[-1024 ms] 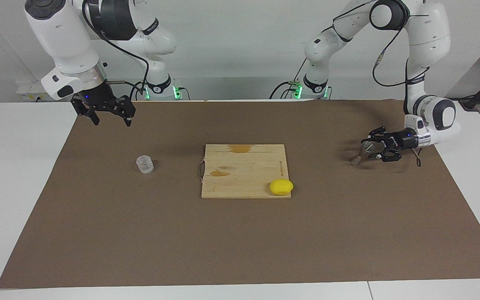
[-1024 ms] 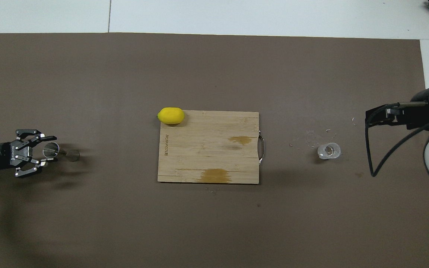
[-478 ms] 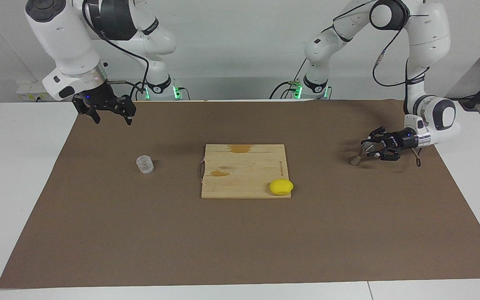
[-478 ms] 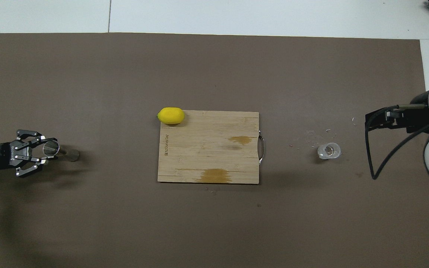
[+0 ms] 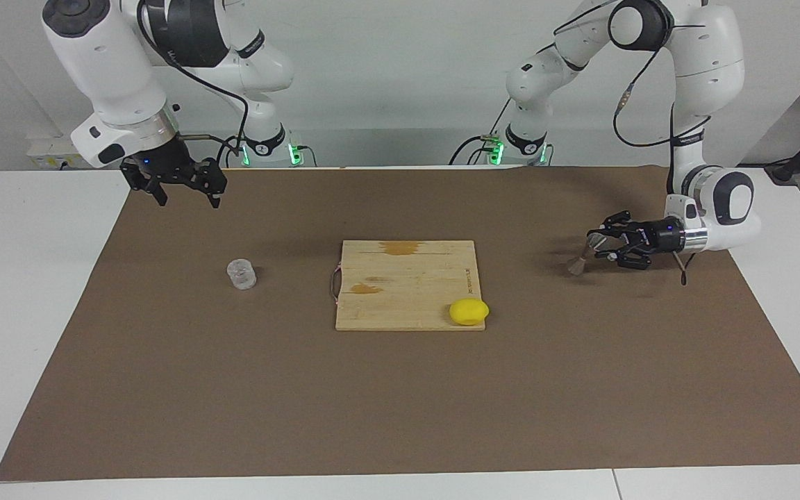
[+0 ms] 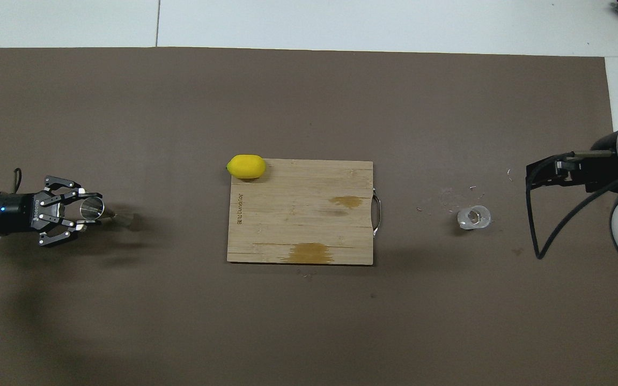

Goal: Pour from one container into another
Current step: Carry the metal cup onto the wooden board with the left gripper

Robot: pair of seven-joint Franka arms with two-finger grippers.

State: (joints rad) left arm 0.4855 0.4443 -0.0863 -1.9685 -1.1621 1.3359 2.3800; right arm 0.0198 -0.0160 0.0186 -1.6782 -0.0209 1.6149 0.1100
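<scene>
Left pincer gripping jigger, tilted, at left arm's end of desk.
Tumbler sits well apart twd right arm's end; my right pincer, open, hangs nr it, so that's closer.

Counter is showing white along its edges. A brown mat is covering most of it.

- Wooden cutting board is lying flat at mid-mat, well apart from both hands. Its metal handle is pointing toward the right hand, and two darker stains are showing on its face.
- Yellow lemon is sitting at the board's corner on the side of the left hand, overhanging the edge.
- Clear glass tumbler is standing upright on the mat between the right hand and the board, not under that hand.
- Pale crumbs are lying scattered on the mat just beside the tumbler.
</scene>
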